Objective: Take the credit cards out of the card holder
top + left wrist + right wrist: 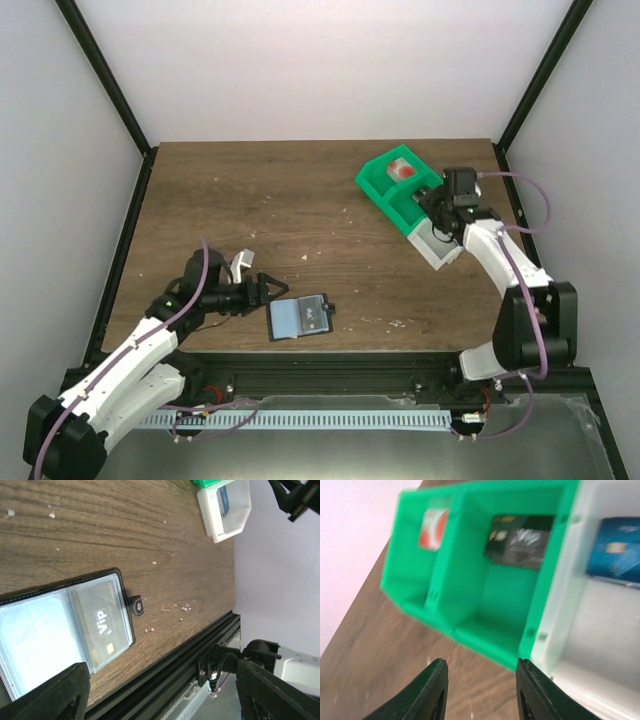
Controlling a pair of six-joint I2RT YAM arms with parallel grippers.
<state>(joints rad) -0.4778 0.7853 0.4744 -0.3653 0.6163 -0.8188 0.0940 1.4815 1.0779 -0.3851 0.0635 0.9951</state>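
The card holder point(298, 318) lies open and flat near the table's front edge, pale blue-grey with black edging and a small black tab point(136, 606). In the left wrist view the card holder point(45, 630) shows a greyish card marked "ViP" point(102, 622) under its right clear sleeve. My left gripper point(268, 291) is just left of the holder, open point(162, 666), with nothing between its fingers. A blue credit card point(615, 550) lies in the bin's white compartment. My right gripper point(437, 212) hovers over the bin, open point(480, 662) and holding nothing.
The green-and-white bin point(385, 187) stands at the back right. Its green compartments point(470, 630) hold a black card point(520, 540) and a red-and-white card point(432, 527). Its white end point(225, 525) shows the blue card point(223, 500). The black frame rail point(190, 660) runs along the front edge.
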